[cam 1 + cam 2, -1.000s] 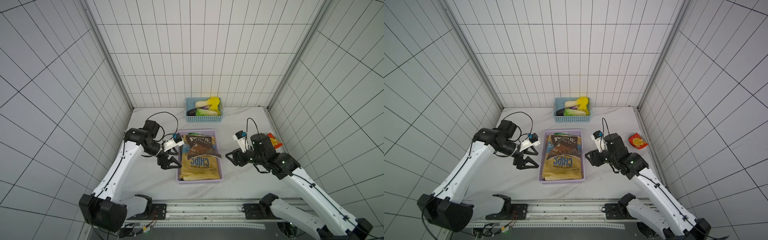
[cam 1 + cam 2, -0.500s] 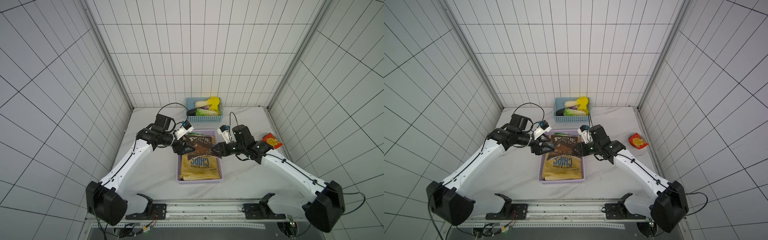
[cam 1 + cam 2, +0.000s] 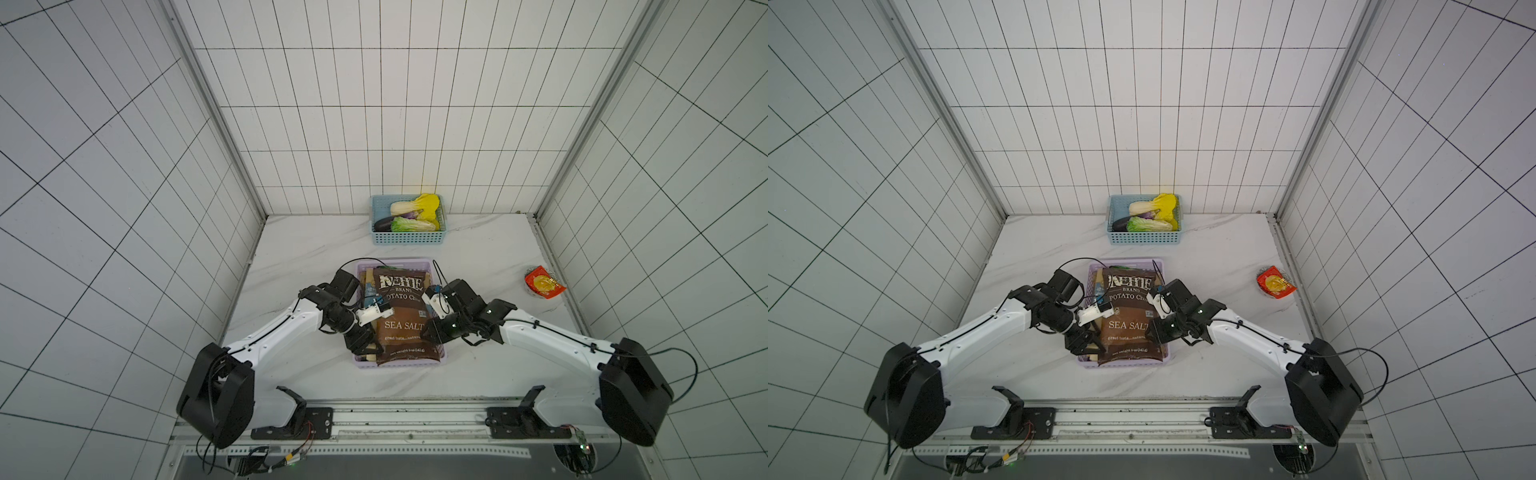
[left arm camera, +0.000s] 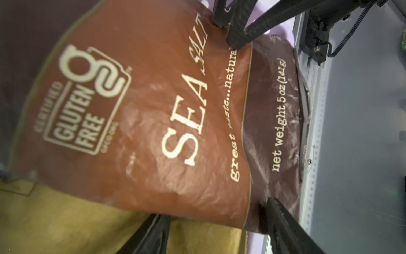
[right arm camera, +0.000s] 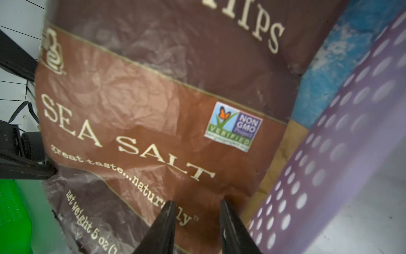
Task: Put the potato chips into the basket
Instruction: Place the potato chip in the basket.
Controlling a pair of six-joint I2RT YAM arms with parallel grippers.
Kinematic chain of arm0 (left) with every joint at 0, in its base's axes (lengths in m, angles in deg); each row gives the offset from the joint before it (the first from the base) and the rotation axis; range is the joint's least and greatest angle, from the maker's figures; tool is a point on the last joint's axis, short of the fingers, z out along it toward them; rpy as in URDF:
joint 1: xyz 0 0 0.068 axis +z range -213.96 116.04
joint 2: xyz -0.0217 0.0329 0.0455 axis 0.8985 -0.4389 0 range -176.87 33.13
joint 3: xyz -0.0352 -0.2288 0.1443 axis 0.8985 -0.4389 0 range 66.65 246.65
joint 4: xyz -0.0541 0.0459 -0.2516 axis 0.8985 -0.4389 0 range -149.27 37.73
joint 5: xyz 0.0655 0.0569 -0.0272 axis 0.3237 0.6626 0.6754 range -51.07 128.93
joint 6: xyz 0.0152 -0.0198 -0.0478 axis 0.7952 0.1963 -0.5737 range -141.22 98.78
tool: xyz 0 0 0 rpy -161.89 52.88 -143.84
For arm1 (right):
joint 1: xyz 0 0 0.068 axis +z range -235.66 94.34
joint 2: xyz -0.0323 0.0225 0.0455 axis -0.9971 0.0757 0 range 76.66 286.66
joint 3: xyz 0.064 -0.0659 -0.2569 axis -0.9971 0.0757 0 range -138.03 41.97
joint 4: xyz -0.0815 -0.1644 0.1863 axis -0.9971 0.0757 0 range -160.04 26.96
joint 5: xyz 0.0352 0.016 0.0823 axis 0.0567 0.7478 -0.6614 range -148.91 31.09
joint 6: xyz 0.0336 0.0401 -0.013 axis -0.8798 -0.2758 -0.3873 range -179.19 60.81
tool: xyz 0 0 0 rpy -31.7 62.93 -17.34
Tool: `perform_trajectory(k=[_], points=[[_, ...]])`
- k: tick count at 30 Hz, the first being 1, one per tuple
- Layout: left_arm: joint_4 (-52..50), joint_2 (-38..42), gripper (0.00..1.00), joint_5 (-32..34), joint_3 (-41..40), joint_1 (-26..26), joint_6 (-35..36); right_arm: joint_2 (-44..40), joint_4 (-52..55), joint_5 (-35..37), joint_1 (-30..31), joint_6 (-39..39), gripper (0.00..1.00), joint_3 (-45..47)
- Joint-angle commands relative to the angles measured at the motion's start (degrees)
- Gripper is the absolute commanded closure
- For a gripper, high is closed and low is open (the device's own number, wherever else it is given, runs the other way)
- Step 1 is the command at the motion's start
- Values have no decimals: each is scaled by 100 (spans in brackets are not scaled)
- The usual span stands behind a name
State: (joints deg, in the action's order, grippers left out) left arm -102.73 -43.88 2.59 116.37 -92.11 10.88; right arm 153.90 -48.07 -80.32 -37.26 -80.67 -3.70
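- You will find the Kettle sea-salt chip bag [image 3: 401,316] lying face up inside the lilac basket [image 3: 405,262], lengthwise, its printed top towards 12 o'clock.
- It rests on a tan kraft bag [image 4: 66,220], which is also in that basket.
- The basket sits at the middle of your counter [image 3: 299,257].
- Your left claw [image 3: 370,352] is at the bag's 7 o'clock corner. It is released: the wrist view shows the jaws spread wide with the corner between them [image 4: 214,209].
- Your right claw [image 3: 428,332] is at the bag's 4 o'clock edge, just inside the basket wall. Its jaws stand a narrow gap apart with the tips on the bag [image 5: 197,201]. You cannot tell whether they pinch it.
- At 12 o'clock from the lilac basket stands a light blue basket [image 3: 409,243] holding toy vegetables [image 3: 411,224].
- A red packet [image 3: 544,283] lies well apart at 3 o'clock.
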Motion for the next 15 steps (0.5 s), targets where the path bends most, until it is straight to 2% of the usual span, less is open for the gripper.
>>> perform_trajectory(k=[1, 6, 11, 13, 15], points=[[157, -117, 34, 422, 148, 93, -177, -32, -83, 127, 46, 143, 61, -212], [-277, 98, 30, -389, 751, 715, -116, -510, 307, 477, -11, 309, 54, -583], [-952, 165, 26, -998, 1516, 1198, 205, -840, 430, 136, -492, 256, 43, -781], [-741, 130, 24, -1022, 1706, 1294, -60, -805, 291, 8, -688, 146, 39, -816], [-245, 32, 23, -921, 1811, 1357, -670, -639, 83, -171, -871, -15, 39, -876]])
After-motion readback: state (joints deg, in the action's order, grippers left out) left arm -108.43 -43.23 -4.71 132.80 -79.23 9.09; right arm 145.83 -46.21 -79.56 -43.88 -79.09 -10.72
